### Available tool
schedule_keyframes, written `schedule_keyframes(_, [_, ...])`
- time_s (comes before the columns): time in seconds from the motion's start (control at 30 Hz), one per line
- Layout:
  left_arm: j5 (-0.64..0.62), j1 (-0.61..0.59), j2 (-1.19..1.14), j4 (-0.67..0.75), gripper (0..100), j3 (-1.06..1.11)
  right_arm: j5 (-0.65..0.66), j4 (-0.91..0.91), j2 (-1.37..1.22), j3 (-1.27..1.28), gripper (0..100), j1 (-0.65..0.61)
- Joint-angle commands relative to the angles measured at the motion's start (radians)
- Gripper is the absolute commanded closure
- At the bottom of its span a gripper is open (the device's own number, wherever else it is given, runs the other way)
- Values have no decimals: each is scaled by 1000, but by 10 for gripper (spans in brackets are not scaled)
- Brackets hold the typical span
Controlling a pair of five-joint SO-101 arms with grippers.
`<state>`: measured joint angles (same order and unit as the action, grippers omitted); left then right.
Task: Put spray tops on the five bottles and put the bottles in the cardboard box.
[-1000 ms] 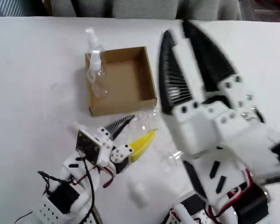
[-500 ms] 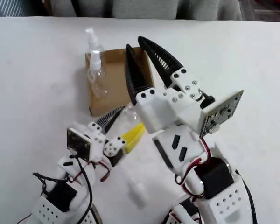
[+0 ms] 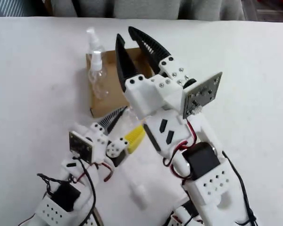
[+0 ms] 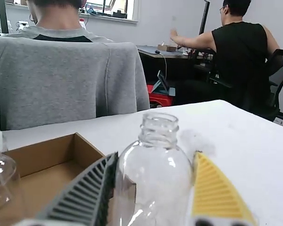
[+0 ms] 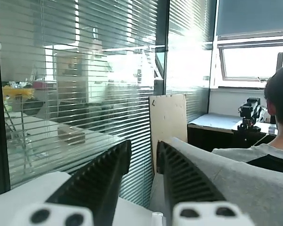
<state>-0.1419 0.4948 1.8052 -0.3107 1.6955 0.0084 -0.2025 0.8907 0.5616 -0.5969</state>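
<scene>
Bottles point(image 3: 97, 75) wearing spray tops point(image 3: 95, 57), two of them, stand farthest left, beyond the tip of the grey finger point(image 3: 114, 118) of the left gripper point(image 3: 133, 119) and off to its outer side. They are upright at the left wall of the cardboard box point(image 3: 125, 89). Whether they stand inside that wall or just outside it cannot be told. In the left wrist view one of them shows past the grey finger's outer edge, with the open box behind that finger.

Next comes the left gripper, low over the table point(image 3: 33, 94), just in front of the box's near wall. Its grey finger and yellow finger point(image 3: 136, 135) are closed against an uncapped bottle point(image 4: 153, 179). The clear body sits upright between the two fingers, touching both, and the bare threaded neck rises above their tips.

Behind the yellow finger's root, toward the arm bases, a small white piece point(image 3: 140, 194) lies on the table, too blurred to name.

Farthest right is the right gripper point(image 3: 124, 34). Its two black fingers point(image 3: 124, 63) are parted with a plain gap and nothing between them. In the high view they lie across the box's right half with their tips past its far wall, and the held bottle is partly hidden beneath their roots. The right wrist view looks along these fingers, level, into the room.
</scene>
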Motion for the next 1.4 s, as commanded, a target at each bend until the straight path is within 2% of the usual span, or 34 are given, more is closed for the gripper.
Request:
schedule_keyframes(0.0, [-12, -87, 19, 17, 977, -6, 11, -147, 21, -14, 933, 28])
schedule_keyframes(0.13, [-14, -170, 18, -11, 977, -40, 12, -433, 35, -48, 933, 85])
schedule_keyframes(0.23, [-14, -216, 18, -146, 977, -127, 26, -648, 33, -60, 929, 131])
schedule_keyframes(0.37, [-14, -274, 16, -350, 977, -250, 186, -868, 33, -52, 929, 179])
schedule_keyframes(0.53, [-14, -349, 16, -382, 977, -265, 210, -1073, 31, -44, 928, 226])
schedule_keyframes(0.63, [-14, -404, 16, -384, 978, -267, 259, -1188, 33, 6, 928, 216])
schedule_keyframes(0.77, [-14, -450, 15, -393, 978, -270, 460, -1296, 33, 103, 928, 173])
schedule_keyframes(0.93, [-15, -473, 15, -509, 978, -331, 615, -1299, 42, 282, 927, 36])
schedule_keyframes(1.03, [-15, -484, 15, -523, 978, -336, 612, -1248, 42, 400, 926, -68])
schedule_keyframes(1.23, [-15, -515, 15, -523, 978, -333, 325, -1170, 42, 483, 781, -262])
schedule_keyframes(1.37, [-15, -515, 15, -526, 978, -333, 250, -1164, 42, 486, 725, -412])
